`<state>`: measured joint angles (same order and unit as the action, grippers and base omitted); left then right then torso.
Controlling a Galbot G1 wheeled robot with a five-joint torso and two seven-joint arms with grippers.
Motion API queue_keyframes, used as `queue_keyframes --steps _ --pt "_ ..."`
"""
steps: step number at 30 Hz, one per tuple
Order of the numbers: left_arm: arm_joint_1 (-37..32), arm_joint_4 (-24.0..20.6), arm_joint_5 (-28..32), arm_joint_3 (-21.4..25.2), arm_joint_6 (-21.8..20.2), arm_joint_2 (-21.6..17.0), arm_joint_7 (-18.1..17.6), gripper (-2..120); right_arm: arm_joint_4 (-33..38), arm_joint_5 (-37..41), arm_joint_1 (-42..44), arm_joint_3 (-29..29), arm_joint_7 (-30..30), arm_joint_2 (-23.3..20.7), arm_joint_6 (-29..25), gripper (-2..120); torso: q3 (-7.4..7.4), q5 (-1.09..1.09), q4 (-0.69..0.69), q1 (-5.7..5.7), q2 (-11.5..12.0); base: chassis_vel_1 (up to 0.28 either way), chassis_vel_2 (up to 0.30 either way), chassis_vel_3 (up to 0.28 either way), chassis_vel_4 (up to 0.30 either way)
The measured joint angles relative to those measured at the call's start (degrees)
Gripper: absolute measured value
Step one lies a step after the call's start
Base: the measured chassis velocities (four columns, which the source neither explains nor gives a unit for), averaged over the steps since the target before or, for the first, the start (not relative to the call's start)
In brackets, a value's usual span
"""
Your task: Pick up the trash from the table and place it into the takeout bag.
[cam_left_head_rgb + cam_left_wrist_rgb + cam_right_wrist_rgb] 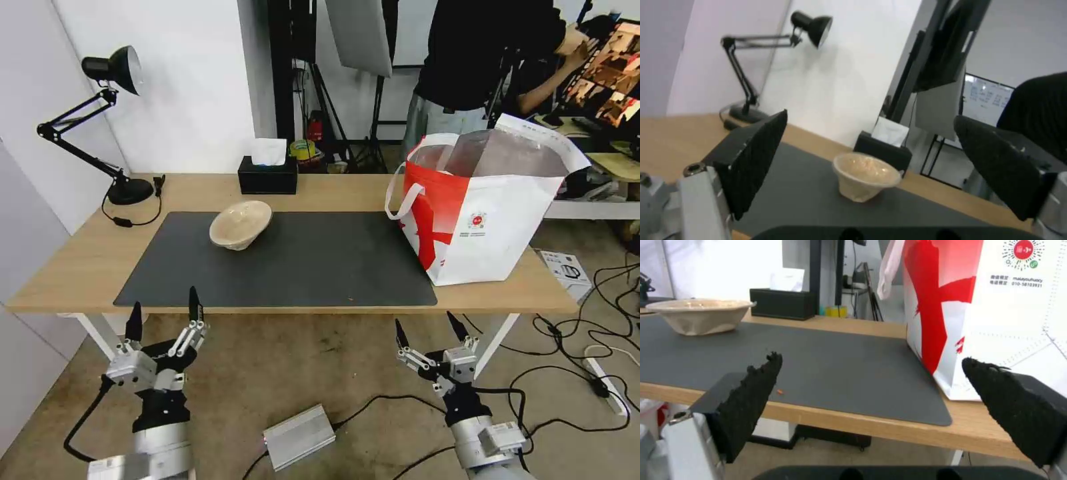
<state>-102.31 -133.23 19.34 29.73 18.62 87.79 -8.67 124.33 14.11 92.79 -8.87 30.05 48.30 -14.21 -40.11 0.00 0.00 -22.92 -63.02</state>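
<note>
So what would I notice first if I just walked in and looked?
Probably the big white takeout bag with its red panel, standing open at the right end of the table. Then the beige paper-pulp bowl, alone on the dark grey mat. Both grippers, left gripper and right gripper, are held open in front of the table's near edge.

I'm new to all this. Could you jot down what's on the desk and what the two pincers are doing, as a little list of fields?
table: light wood, with a dark mat
trash left: beige bowl, on the mat, left of middle
bag: white and red, upright and open at the table's right end
other items: black lamp, tissue box
left pincer: open, empty, above table height, at the table's front edge
right pincer: open, empty, above table height, at the front edge
</note>
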Motion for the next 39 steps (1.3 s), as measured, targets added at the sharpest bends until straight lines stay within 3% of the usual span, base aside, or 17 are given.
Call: queue_keyframes --steps 3,5,7,10,11,14,15,19,28,39 --pt "0.39 -0.51 2.62 -0.05 -1.54 -0.67 -0.74 100 0.00 0.01 0.00 0.00 0.00 0.00 0.00 100 0.00 0.00 0.00 0.00 0.00 0.000 0.000 0.000 0.000" --pt "1.26 -1.89 8.72 -0.19 -5.72 -2.62 -2.91 100 0.00 0.02 0.00 0.00 -0.01 0.00 0.00 100 0.00 0.00 0.00 0.00 0.00 0.000 0.000 0.000 0.000" --pt "1.45 -2.32 10.05 -0.19 -6.89 -3.09 -3.50 100 0.00 0.03 0.00 0.00 0.00 0.00 0.00 100 0.00 -0.01 0.00 0.00 0.00 0.000 0.000 0.000 0.000" --pt "3.08 -4.85 18.37 0.00 -12.14 -5.77 -7.25 100 0.00 0.04 0.00 0.00 -0.01 0.00 0.00 100 0.00 0.00 0.00 0.00 0.00 0.000 0.000 0.000 0.000" --pt "3.08 -4.85 18.37 0.00 -12.14 -5.77 -7.25 100 0.00 0.04 0.00 0.00 -0.01 0.00 0.00 100 0.00 0.00 0.00 0.00 0.00 0.000 0.000 0.000 0.000" --pt "5.71 -6.94 29.02 0.93 -15.87 -8.71 -10.90 100 0.01 0.05 0.00 -0.01 -0.01 0.00 0.00 100 0.00 0.00 0.00 0.00 0.00 0.000 0.000 0.000 0.000" --pt "5.71 -6.94 29.02 0.93 -15.87 -8.71 -10.90 100 0.01 0.05 0.00 -0.01 -0.01 0.00 0.00 100 0.00 0.00 0.00 0.00 0.00 0.000 0.000 0.000 0.000" --pt "8.95 -7.84 39.37 1.51 -17.97 -11.78 -13.85 100 0.01 0.05 0.00 0.00 -0.01 0.00 0.00 100 0.00 -0.01 0.00 0.00 0.00 0.000 0.000 0.000 0.000" --pt "14.45 -7.86 52.13 2.47 -19.61 -15.39 -18.04 100 0.01 0.05 0.00 0.00 -0.01 0.00 -0.01 100 0.00 0.00 0.00 0.00 0.00 0.000 0.000 0.000 0.000" --pt "19.33 -5.51 57.85 2.84 -20.57 -18.58 -24.96 100 0.01 0.05 0.00 0.00 -0.01 0.00 -0.01 100 0.00 0.00 0.00 0.00 0.00 0.000 0.000 0.000 0.000"
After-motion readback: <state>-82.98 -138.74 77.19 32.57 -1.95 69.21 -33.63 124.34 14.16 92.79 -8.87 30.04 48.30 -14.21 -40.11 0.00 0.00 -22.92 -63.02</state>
